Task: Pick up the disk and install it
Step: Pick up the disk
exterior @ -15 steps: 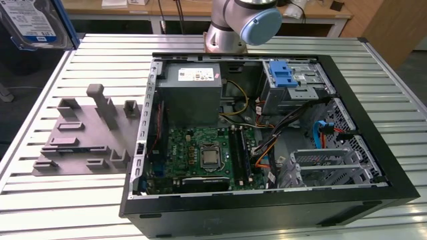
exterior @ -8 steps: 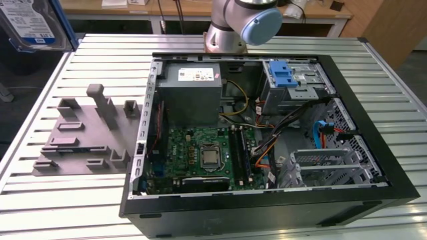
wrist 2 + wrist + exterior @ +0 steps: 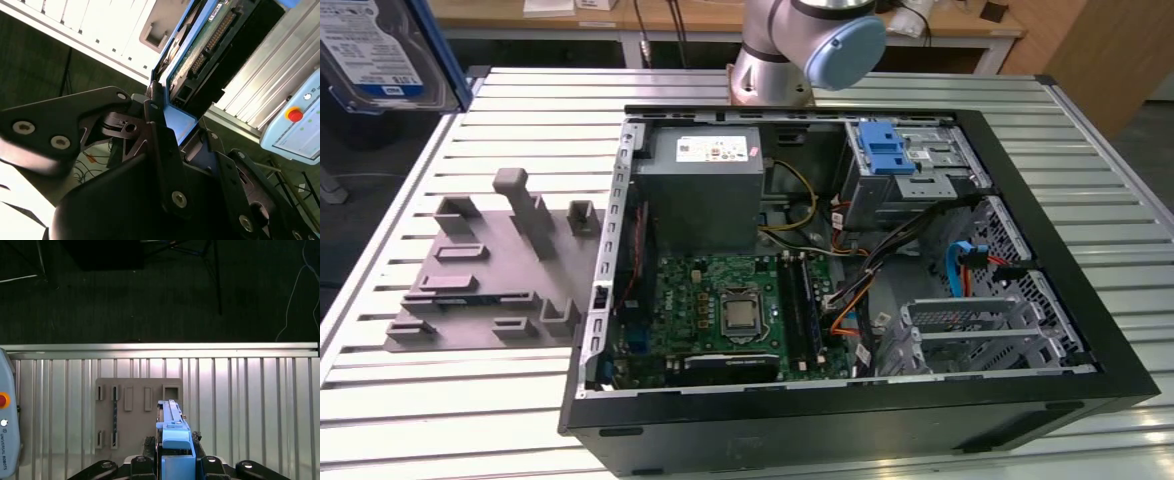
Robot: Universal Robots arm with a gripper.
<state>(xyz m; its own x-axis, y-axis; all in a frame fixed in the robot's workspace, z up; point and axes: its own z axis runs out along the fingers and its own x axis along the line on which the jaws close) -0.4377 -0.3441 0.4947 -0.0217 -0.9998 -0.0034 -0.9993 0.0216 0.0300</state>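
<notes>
The tool [image 3: 174, 462] is closed on the disk [image 3: 376, 50], gripping it by its flat faces, with one blue-railed edge facing the first wrist view. The disk is held clear of the table [image 3: 454, 420], at the far corner on the exterior view's left. Its long axis runs crosswise to the direction the tool points. In the first wrist view, the grey fixture [image 3: 137, 410] lies on the table beyond the disk. The drive cage [image 3: 907, 165] with the blue latch sits inside the open computer case [image 3: 854, 400], well apart from the disk toward the exterior view's right.
</notes>
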